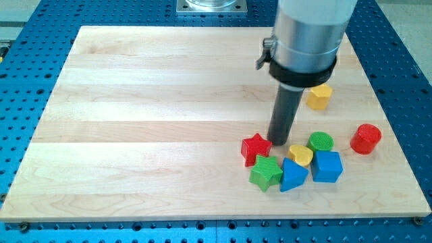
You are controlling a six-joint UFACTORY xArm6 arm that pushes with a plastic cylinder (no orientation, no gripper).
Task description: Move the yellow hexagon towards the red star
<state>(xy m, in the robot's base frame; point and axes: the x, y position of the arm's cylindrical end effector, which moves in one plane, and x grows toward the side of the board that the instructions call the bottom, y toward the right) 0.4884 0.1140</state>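
Observation:
The yellow hexagon (320,97) lies on the wooden board at the view's right, its top edge partly hidden by the arm's grey body. The red star (255,148) lies lower and to the left of it, in a cluster of blocks. My tip (279,142) rests on the board just right of the red star, touching or nearly touching it. The tip is below and to the left of the yellow hexagon, well apart from it.
Packed around the red star are a green star (266,173), a blue triangular block (293,175), a yellow heart (301,155), a green cylinder (321,142) and a blue cube (327,167). A red cylinder (366,138) stands alone near the board's right edge (395,135).

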